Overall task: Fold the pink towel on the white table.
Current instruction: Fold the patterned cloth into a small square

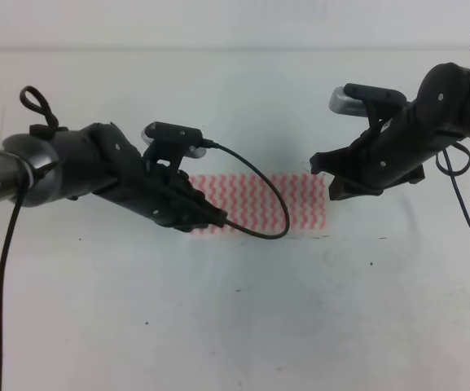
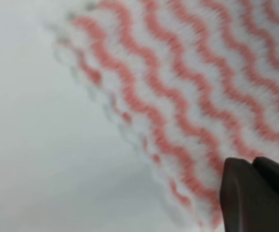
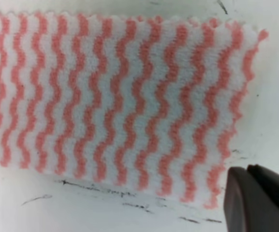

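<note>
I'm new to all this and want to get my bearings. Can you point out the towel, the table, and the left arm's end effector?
pink towel [image 1: 292,199]: high view, middle of its striped cloth.
white table [image 1: 235,326]: high view, bare surface in front of the towel.
left end effector [image 1: 206,218]: high view, its tip over the towel's left end.

The left gripper [image 1: 206,218] hides the pink towel's [image 1: 287,199] left end at centre frame. The left wrist view is blurred throughout; both wrist views crop the fingertips [image 3: 260,200] at lower right, jaws apparently closed.
</note>
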